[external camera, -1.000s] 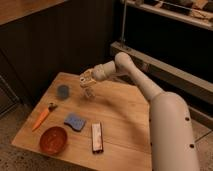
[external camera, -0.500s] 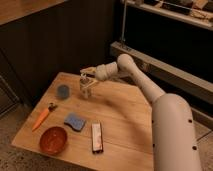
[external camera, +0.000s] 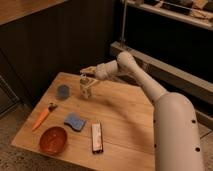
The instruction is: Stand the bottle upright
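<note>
One bottle (external camera: 85, 86) stands upright near the far left part of the wooden desk (external camera: 125, 115), with the claw (external camera: 86, 79) right at its top; whether the claw grips it I cannot tell. Also on the desk: one blue-grey cup (external camera: 63, 91), one carrot (external camera: 42, 117), one blue sponge (external camera: 75, 121), one red bowl (external camera: 53, 140), one whitish bar (external camera: 97, 137).
</note>
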`<state>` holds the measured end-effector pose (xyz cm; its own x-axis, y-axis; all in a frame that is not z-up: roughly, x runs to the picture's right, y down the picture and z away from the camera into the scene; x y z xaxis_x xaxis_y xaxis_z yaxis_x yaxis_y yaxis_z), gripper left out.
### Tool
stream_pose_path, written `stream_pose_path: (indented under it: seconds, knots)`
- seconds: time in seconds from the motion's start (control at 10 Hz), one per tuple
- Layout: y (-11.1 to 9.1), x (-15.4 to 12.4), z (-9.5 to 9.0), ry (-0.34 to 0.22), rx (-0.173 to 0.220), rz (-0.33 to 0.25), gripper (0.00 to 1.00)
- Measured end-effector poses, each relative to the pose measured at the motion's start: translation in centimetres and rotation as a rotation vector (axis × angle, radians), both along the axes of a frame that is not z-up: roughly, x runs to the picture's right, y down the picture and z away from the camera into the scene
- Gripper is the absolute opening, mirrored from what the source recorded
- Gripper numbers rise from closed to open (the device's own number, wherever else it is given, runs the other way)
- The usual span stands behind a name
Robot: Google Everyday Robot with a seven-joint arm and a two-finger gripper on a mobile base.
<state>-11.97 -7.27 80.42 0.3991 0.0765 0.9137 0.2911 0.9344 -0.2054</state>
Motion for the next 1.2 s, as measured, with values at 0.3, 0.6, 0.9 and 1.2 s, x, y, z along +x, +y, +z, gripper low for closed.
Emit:
stream_pose_path:
  seconds: [0.3,0.6,0.9,1.2]
  knots:
    - [-2.2,3.7,-1.1,0.191,0.197,-0.196,0.68]
    - [-2.1,8.2,-2.2,0.416,0.211,-0.397,0.68]
    - [-2.1,9.0,-2.2,0.447,0.211,-0.417,0.68]
    - [-2.1,8.9,-2.2,0.446,0.212,-0.418,0.68]
